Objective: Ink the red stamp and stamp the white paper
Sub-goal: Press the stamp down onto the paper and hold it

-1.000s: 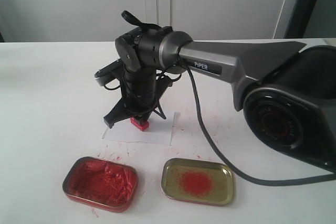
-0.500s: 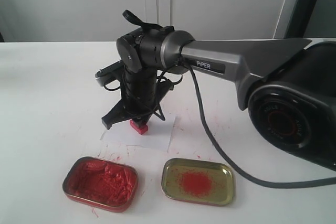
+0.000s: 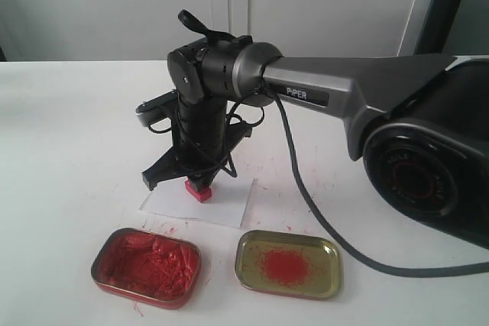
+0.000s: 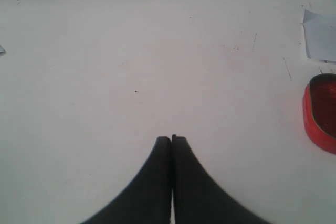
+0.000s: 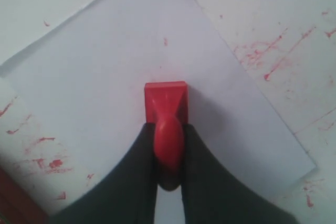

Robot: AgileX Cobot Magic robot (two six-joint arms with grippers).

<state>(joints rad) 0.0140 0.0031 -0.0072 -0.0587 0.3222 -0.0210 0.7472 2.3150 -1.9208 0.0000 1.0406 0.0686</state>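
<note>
Two oblong tins sit nearest, side by side but apart on the white tabletop (image 3: 69,127): a red tin (image 3: 147,266) on the left, heaped with lumpy red paste, and a gold tin (image 3: 288,263) on the right with a red smear in its middle. Red flecks and streaks (image 5: 265,59) speckle the surface around them. A black cable (image 3: 306,211) curves down past the gold tin's right side and off to the right.

Just behind the tins lies the white paper (image 3: 229,205), a thin sheet turned a little askew, with a faint red dot or two on it. Over its middle stands the red stamp (image 3: 199,190), upright, a small square block with a stubby rounded knob, red all over. The right tool (image 5: 168,153) is clenched on that knob, a dark finger on each side, and hides the knob's top. The block sits low at the sheet; I cannot tell whether its face touches.

The dark arm (image 3: 344,97) reaches in from the right and blocks the sheet's far edge.

Off to the left side, the left tool (image 4: 171,141) hangs above the tabletop with its fingers pressed flat together, the red tin's rim and a corner of the paper at the edge of its view
</note>
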